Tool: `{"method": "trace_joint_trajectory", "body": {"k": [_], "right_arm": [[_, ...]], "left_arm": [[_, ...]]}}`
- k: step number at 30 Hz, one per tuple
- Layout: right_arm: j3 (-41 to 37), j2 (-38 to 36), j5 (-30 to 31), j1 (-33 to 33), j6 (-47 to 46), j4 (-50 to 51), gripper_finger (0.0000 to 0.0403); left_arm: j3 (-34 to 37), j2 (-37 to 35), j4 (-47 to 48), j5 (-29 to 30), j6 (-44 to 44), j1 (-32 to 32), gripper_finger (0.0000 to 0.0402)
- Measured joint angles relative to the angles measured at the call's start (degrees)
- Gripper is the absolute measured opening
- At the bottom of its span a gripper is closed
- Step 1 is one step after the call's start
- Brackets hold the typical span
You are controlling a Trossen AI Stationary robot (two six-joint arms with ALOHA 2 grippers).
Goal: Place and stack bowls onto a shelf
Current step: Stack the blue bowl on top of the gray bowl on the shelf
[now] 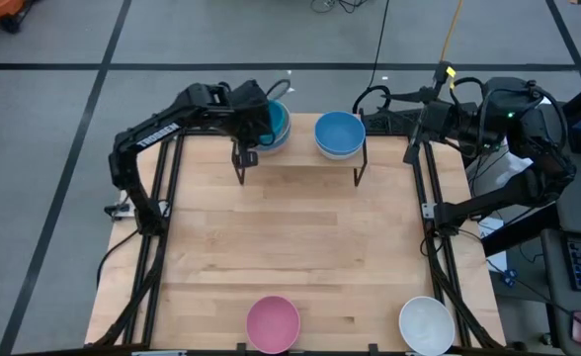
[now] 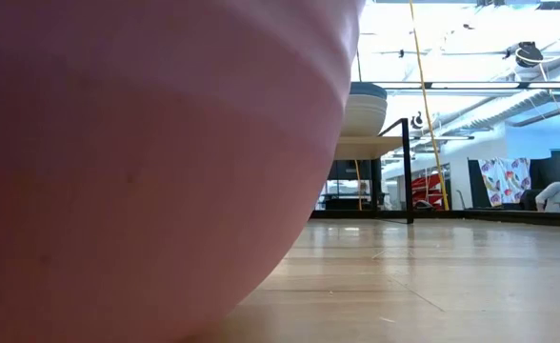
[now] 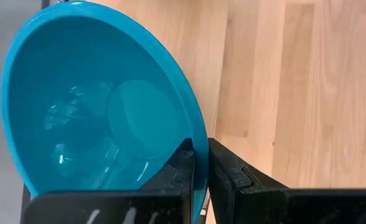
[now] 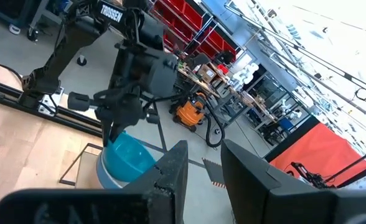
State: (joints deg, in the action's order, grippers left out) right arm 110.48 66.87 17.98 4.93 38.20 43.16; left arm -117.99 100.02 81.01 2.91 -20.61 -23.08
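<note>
Left tool [image 3: 200, 171] is clamped on the teal bowl's [image 3: 102, 106] rim, over the stack at the shelf's [image 1: 300, 170] left end. Right tool [image 4: 201, 165] waits off the worktop's [image 1: 300, 247] far right corner, fingers slightly apart.

Pink bowl [image 2: 156, 143] fills the low view, hiding most of the shelf [image 2: 368, 146]; white bowl [image 1: 427, 325] is edge-cropped

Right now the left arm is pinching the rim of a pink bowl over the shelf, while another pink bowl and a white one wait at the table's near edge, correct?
Not quite: the bowl in the left gripper is teal, as the left wrist view shows. The pink bowl and white bowl do wait there.
</note>
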Motion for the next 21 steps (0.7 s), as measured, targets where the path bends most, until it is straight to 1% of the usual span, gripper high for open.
{"method": "trace_joint_trajectory", "body": {"k": [4, 9, 12, 17, 21], "right_arm": [[0.00, 0.01, -0.02, -0.02, 0.00, 0.01, 0.0089], [0.00, 0.01, -0.02, -0.01, 0.00, 0.02, 0.0089], [0.00, 0.00, -0.02, -0.02, 0.00, 0.02, 0.0089], [0.00, 0.00, -0.04, 0.00, -0.02, 0.53, 0.0089], [0.00, 0.00, -0.04, -0.02, -0.02, 0.99, 0.0089]], "left_arm": [[0.00, 1.02, 0.75, 0.01, -0.06, -0.21, 0.0030], [0.00, 1.01, -0.90, 1.39, -0.02, -0.21, 0.0088], [0.00, 1.01, -1.74, 2.59, 1.80, -0.19, 0.0113], [0.00, 1.01, -1.79, 3.43, 2.70, -0.19, 0.0136], [0.00, 1.01, -1.66, 3.59, 2.80, -0.19, 0.0146]]}}
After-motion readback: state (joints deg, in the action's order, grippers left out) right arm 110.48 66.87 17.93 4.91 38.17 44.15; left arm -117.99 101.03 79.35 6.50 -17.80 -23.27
